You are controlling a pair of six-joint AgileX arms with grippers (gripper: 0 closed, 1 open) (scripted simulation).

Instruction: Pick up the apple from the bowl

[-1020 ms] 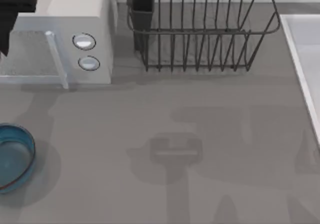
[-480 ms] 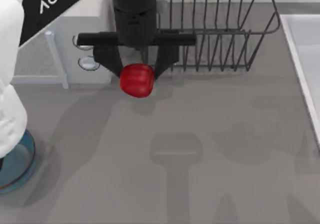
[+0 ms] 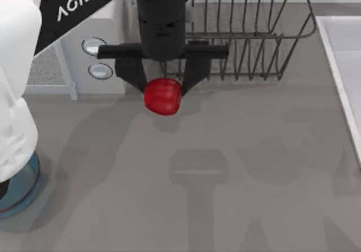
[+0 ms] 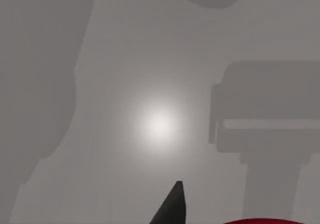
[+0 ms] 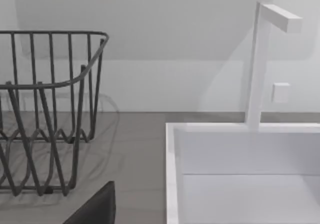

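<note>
Nearest, at the table's (image 3: 254,207) left edge, the bowl (image 3: 22,193) sits partly hidden under the left arm's white casing; its blue inside, where it shows, holds no fruit. The grey surface between it and the far fixtures carries only the arms' shadows.

Further back, the left gripper (image 3: 163,91) hangs above the table with its two black fingers (image 3: 131,77) closed on the apple (image 3: 163,96), one at each side of its upper half. The fruit is lifted well apart from the bowl, up and to the right of it. In the left wrist view a finger tip (image 4: 172,206) and a sliver of red (image 4: 260,221) sit over bare table.

The apple looks light, rigid and glossy, so I judge it firm enough to squeeze but inclined to slip. Its squat roundness makes the widest girth the safest grip; the present hold sits a little above that, so a steady squeeze matters.

Farthest are the white microwave (image 3: 101,32) at left, the wire dish rack (image 3: 248,38) in the middle and the sink (image 3: 344,54) at right. The right arm is parked near the sink; I cannot tell its gripper's state.
</note>
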